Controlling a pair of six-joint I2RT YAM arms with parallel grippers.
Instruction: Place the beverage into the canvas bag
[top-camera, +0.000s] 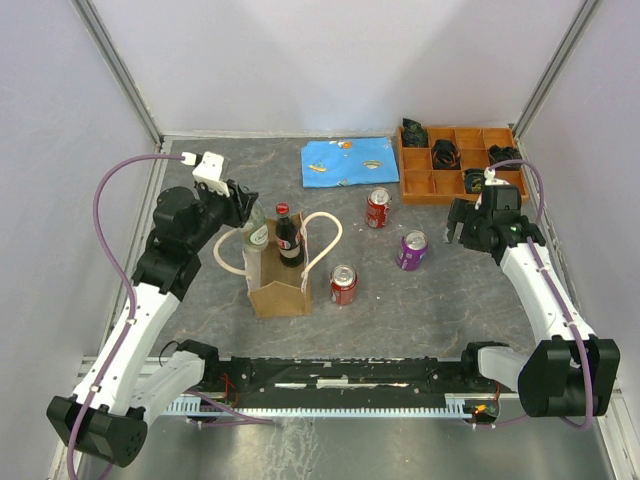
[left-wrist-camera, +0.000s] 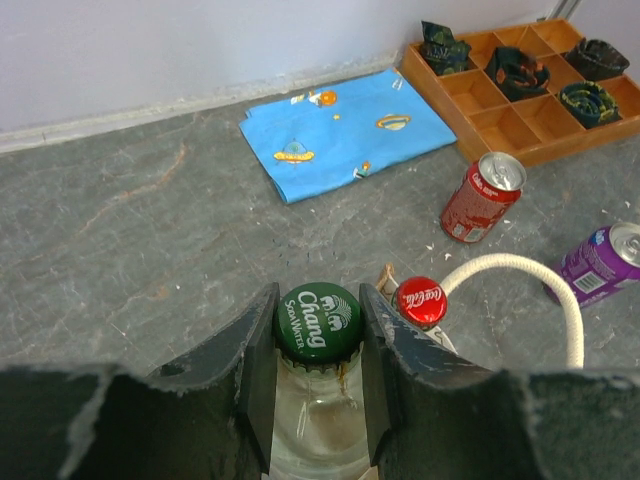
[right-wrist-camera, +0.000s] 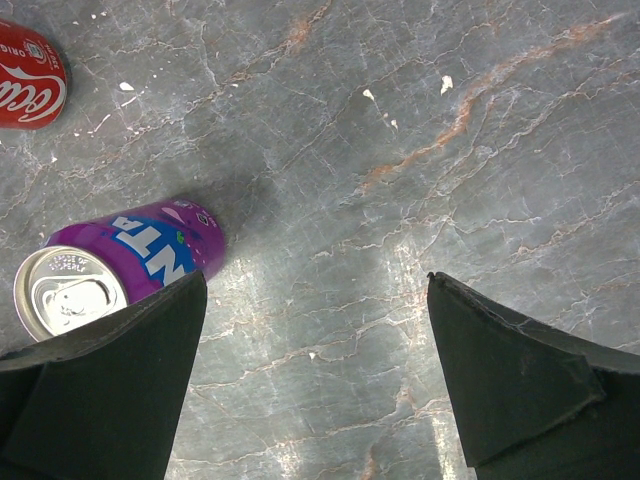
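My left gripper (top-camera: 243, 212) is shut on the neck of a clear glass bottle (top-camera: 256, 232) with a green Chang cap (left-wrist-camera: 318, 321), held just above the left end of the tan canvas bag (top-camera: 278, 296). A cola bottle with a red cap (top-camera: 288, 236) stands inside the bag; its cap (left-wrist-camera: 421, 301) shows right of my fingers (left-wrist-camera: 255, 375). The cream handles (top-camera: 328, 236) loop out to both sides. My right gripper (top-camera: 466, 222) is open and empty above the table, just right of a purple can (top-camera: 411, 250), which also shows in the right wrist view (right-wrist-camera: 110, 270).
Two red cola cans stand on the table, one (top-camera: 378, 208) behind the bag and one (top-camera: 343, 284) to its right. A blue cloth (top-camera: 350, 162) lies at the back. An orange compartment tray (top-camera: 455, 168) with dark items sits at the back right.
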